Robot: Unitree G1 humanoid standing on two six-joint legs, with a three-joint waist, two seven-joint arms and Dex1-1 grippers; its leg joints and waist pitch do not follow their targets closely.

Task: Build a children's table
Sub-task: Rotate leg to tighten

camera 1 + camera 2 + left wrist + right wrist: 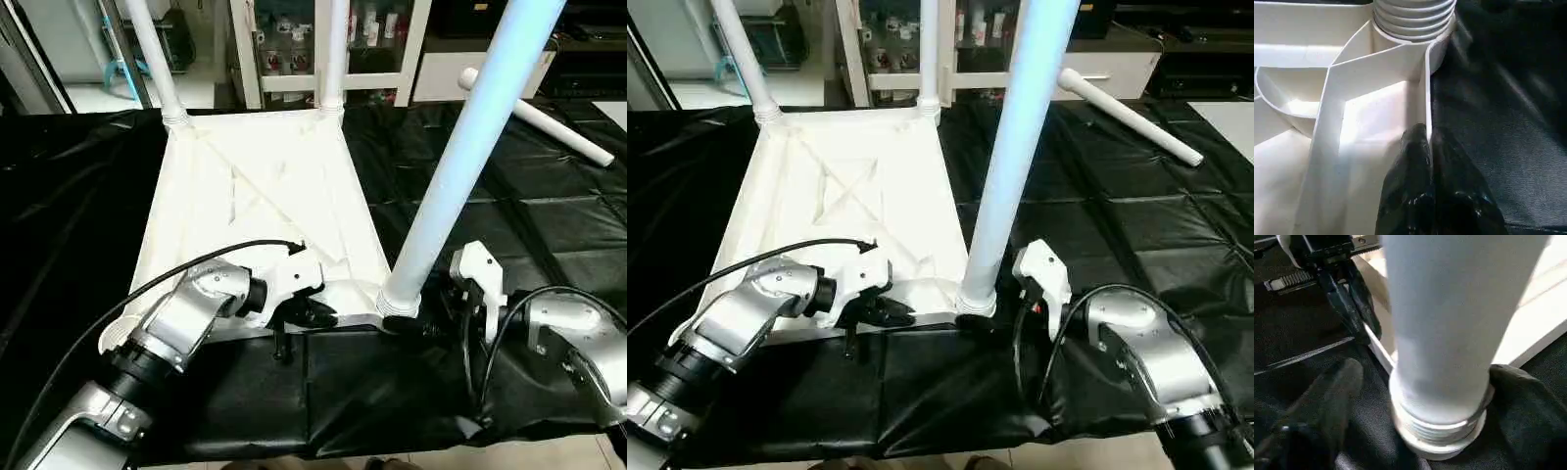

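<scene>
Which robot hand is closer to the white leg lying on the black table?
Right. The right gripper is at the upright leg's base, nearer the loose white tube leg. The left gripper clamps the tabletop's near rim, farther away.

A black-covered work table (549,225) carries the upturned white tabletop (265,196) and one loose leg (549,119).

Silver, rounded left forearm (186,318) and right forearm (1141,352) end in white wrist housings with black fingers (1425,196). A black cable (147,284) loops along each arm; dark ringed joints sit nearer the body.
</scene>
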